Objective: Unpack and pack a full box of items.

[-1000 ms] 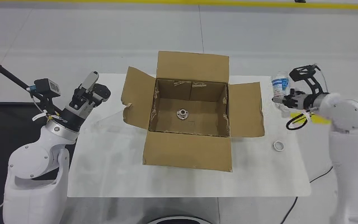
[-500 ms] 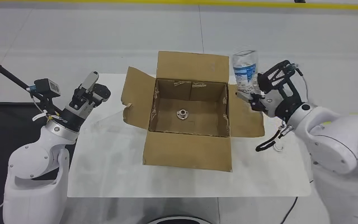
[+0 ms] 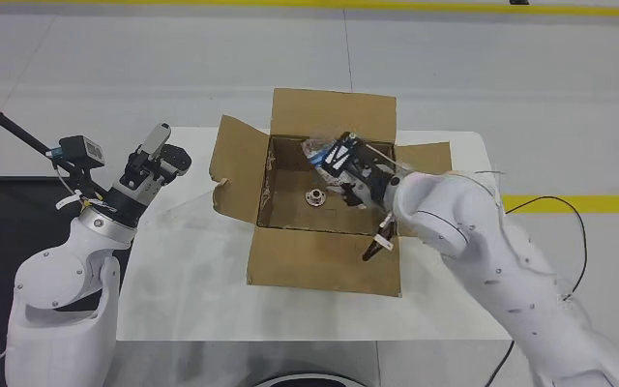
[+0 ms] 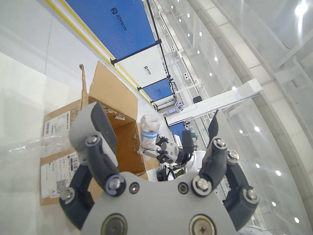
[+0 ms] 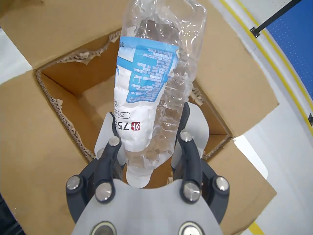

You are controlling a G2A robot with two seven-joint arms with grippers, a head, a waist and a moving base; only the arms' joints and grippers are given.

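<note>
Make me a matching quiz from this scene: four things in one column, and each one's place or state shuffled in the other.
Things:
1. bottle
2. metal part
3. left gripper
4. box

Places or states:
A. open, holding nothing
B. flaps folded outward
C. in the right gripper, above the box
D. lying on the box floor

Pairs: 1-C, 2-D, 3-A, 4-B
</note>
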